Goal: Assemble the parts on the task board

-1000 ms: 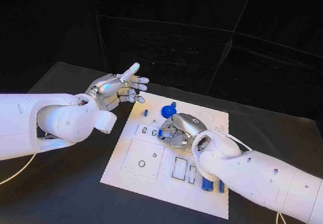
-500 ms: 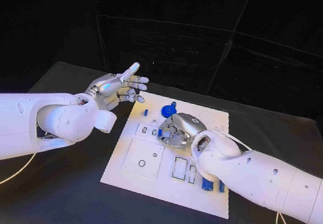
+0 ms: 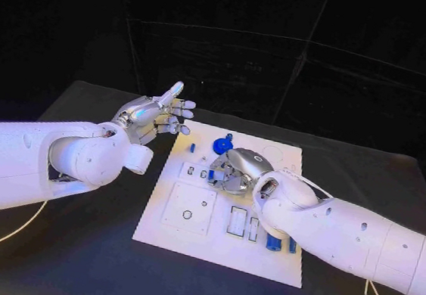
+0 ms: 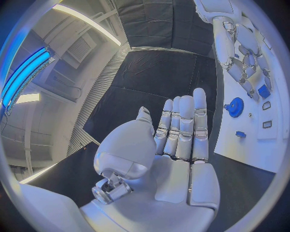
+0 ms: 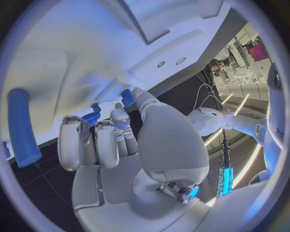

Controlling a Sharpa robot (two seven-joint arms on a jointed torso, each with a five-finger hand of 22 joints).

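Board (image 3: 220, 250) lies mid-table (image 3: 72, 262), long axis running away from robot; bare black table w/ open room on all sides of it, widest at near edge and far right. Blue parts on board: round knob (image 3: 222, 146) near far edge, small peg (image 3: 192, 148) just left of knob, two upright pieces (image 3: 274, 243) near board's right edge, partly behind R arm. Cutouts (image 3: 237, 221) and square outline (image 3: 190, 209) in board's near half are uncovered.

R hand (image 3: 233, 171) is over board centre, just near side of knob, fingers curled down close to surface. A bit of blue shows at fingertips; can't tell if it's held or just beside them. R wrist view: fingers (image 5: 84, 142) bent in twd board underside-on, blue bits (image 5: 128, 97) by tips, long blue bar (image 5: 22, 126) at side.

L hand (image 3: 154, 116) is off board's far-left corner, raised above table, apart from board, palm sideways, fingers loosely apart, one straight up, holding nothing. L wrist view: fingers (image 4: 184, 126) straight, side by side, w/ knob (image 4: 235, 107), small blue part (image 4: 240, 134) and R hand (image 4: 244, 67) on board beyond.
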